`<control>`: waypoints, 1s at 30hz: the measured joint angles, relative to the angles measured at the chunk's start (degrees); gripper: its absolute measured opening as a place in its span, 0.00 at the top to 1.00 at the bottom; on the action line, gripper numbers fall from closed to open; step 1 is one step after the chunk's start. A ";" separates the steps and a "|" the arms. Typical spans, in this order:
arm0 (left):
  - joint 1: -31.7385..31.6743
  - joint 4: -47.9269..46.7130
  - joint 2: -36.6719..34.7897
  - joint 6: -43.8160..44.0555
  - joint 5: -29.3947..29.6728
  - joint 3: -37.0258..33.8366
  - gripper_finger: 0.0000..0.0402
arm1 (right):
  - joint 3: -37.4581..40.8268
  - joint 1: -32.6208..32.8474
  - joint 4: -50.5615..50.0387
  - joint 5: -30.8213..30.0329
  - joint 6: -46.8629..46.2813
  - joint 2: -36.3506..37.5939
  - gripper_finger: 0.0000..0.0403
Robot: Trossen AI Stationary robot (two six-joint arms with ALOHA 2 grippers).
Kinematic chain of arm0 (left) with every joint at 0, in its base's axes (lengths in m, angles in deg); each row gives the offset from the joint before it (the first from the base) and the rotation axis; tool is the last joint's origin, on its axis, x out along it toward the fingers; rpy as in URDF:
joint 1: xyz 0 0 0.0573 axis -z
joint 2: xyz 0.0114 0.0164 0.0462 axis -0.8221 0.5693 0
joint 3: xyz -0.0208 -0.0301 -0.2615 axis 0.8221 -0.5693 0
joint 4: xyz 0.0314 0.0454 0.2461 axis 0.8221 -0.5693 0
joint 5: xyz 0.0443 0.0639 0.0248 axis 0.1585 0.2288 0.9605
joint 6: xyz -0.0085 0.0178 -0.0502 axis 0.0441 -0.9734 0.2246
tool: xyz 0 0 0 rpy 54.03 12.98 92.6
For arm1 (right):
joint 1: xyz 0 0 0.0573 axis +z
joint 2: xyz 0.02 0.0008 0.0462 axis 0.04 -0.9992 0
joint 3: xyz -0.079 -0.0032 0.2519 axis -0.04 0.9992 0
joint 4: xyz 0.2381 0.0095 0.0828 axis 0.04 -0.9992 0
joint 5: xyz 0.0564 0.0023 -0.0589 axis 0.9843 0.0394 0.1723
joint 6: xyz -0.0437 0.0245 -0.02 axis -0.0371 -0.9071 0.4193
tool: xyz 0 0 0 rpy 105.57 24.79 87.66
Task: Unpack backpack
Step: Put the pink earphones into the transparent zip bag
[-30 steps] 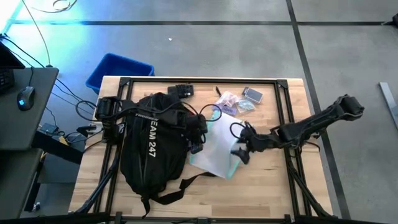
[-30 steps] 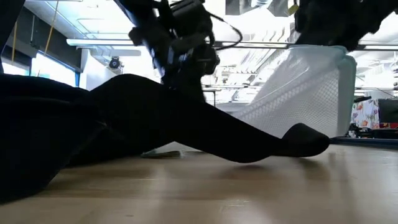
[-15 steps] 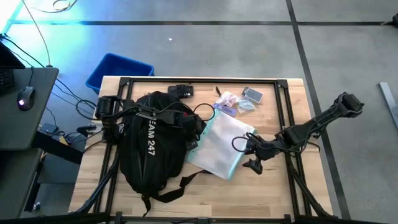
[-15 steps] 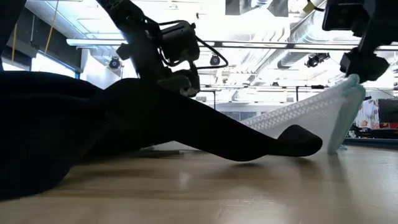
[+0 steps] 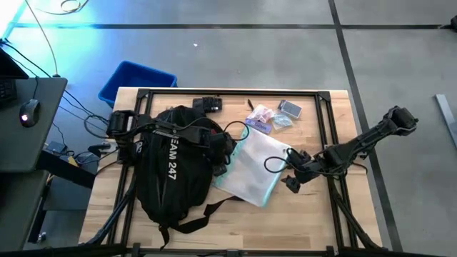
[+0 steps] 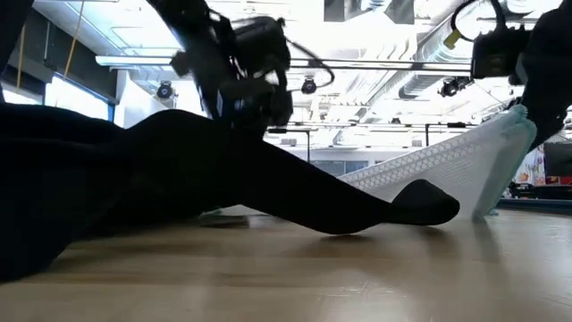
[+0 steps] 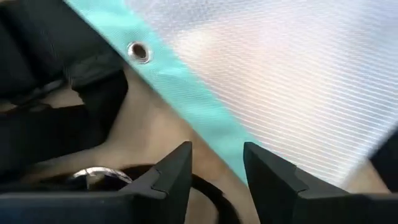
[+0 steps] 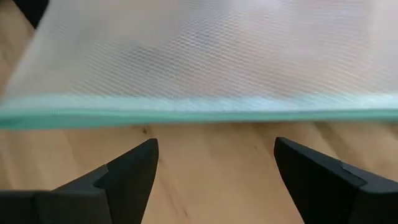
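- Right gripper [image 5: 291,184]: low over the wooden worktop [image 5: 307,221], just beside the right edge of a white mesh pouch [image 5: 253,168]. The right wrist view shows its fingers [image 8: 127,171] spread wide with bare wood between them and nothing held; the pouch's teal border [image 8: 199,115] lies just ahead of the fingertips.
- Left gripper [image 5: 223,163]: at the right flank of the backpack [image 5: 175,168], over the left edge of the pouch. The left wrist view shows its fingers [image 7: 174,174] parted with a narrow gap that is empty; the teal border with a metal eyelet [image 7: 138,51] runs just beyond them, black fabric to one side.
- Pouch: sloping up off the worktop toward its right end, between the two grippers, its left part overlapping the backpack. In the low view its right end [image 6: 500,152] stands raised off the wood.
- Backpack: lying on the left half of the worktop, white "TEAM 247" lettering [image 5: 174,158] facing up, straps [image 5: 207,214] trailing toward the front edge. In the low view it fills the foreground [image 6: 134,179].
- Rear of the worktop: a small black item [image 5: 207,104], and a cluster of small packets [image 5: 275,116], well apart from both grippers.
- Off the worktop: a blue bin [image 5: 136,80] on the floor behind the left rear corner.
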 joint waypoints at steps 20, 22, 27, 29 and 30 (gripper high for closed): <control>5.34 2.38 -5.19 0.94 4.21 5.38 0.83 | -0.79 -21.83 37.54 -2.99 13.39 -3.93 0.25; 5.59 2.45 -5.19 0.98 4.42 5.36 0.83 | -2.61 -22.81 35.43 -5.46 14.80 -2.10 0.25; 5.60 4.69 -5.17 0.75 4.49 5.31 0.83 | -9.44 -23.53 18.17 -14.68 16.75 2.71 0.25; 5.64 6.37 -5.17 -0.42 4.83 5.31 0.83 | -13.03 -23.53 8.43 -18.73 16.13 4.00 0.25; 5.79 7.44 -5.17 -0.43 5.20 5.31 0.83 | -14.75 -23.53 3.37 -19.97 15.13 4.47 0.25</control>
